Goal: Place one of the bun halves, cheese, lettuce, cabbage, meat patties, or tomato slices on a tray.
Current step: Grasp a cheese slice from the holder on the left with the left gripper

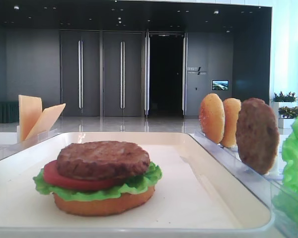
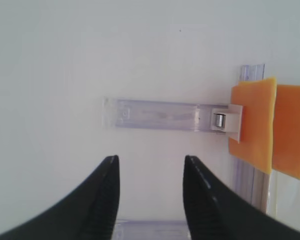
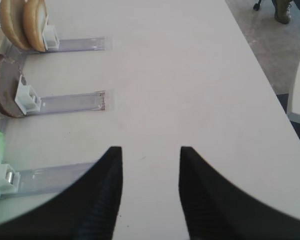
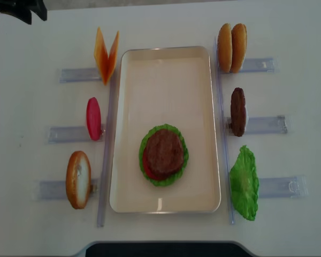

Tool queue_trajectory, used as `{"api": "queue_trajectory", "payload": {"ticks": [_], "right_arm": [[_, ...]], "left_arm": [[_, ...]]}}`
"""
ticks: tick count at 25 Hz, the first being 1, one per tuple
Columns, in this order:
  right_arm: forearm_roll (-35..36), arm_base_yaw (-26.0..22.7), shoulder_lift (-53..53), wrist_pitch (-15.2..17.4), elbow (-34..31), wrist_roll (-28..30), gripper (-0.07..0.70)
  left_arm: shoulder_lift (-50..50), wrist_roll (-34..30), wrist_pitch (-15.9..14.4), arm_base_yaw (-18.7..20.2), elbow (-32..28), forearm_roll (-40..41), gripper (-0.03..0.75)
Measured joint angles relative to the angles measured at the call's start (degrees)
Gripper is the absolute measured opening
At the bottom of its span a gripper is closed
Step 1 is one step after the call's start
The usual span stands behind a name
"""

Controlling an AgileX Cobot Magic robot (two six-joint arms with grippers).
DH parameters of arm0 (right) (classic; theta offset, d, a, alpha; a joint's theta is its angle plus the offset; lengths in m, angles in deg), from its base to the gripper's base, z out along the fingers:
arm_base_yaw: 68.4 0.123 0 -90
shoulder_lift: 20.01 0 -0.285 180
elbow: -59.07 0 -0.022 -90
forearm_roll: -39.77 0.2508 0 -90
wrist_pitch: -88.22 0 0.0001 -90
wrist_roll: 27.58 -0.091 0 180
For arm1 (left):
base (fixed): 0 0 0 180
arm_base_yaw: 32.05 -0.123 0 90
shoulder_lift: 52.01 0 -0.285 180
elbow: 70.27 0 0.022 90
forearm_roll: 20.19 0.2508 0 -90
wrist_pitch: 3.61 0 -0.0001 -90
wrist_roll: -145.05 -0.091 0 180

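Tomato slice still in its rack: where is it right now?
In the overhead view the tomato slice stands on edge left of the tray, in the middle rack between the cheese and a bun half.

1. Tray (image 1: 188,208): smooth cream surface, glossy rim.
2. Meat patties (image 1: 103,159): rough, grainy, matt brown.
3. Racks (image 2: 155,114): clear glossy plastic.
4. Fingers (image 3: 97,200): black, ribbed (looks rubbery).
5. Table (image 4: 299,160): smooth matt white.

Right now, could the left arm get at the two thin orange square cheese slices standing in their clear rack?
Probably yes: the left gripper hangs open over bare table, and the cheese slices stand just ahead to its right, nothing between.
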Motion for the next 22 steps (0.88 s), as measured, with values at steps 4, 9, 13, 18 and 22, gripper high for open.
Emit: {"api": "queue_trajectory", "payload": {"ticks": [4, 9, 13, 18, 22], "right_arm": [[0.0, 0.0, 0.0, 0.0, 0.0, 0.0, 0.293], [0.0, 0.0, 0.0, 0.0, 0.0, 0.0, 0.293], [0.0, 0.0, 0.0, 0.0, 0.0, 0.0, 0.293], [0.1, 0.0, 0.0, 0.0, -0.1, 0.0, 0.293], [0.1, 0.0, 0.0, 0.0, -0.1, 0.1, 0.293]], "left_arm": [[1.3, 0.3, -0.2, 0.4, 0.9, 0.2, 0.327], [1.7, 2.5, -0.3, 5.5, 1.0, 2.9, 0.338], [2.7, 4.5, -0.3, 10.8, 1.2, 2.5, 0.391], [4.8, 6.6, -0.2, 17.9, 1.2, 2.0, 0.428], [5.9, 7.8, 0.7, 21.2, 1.2, 2.4, 0.431]]}}
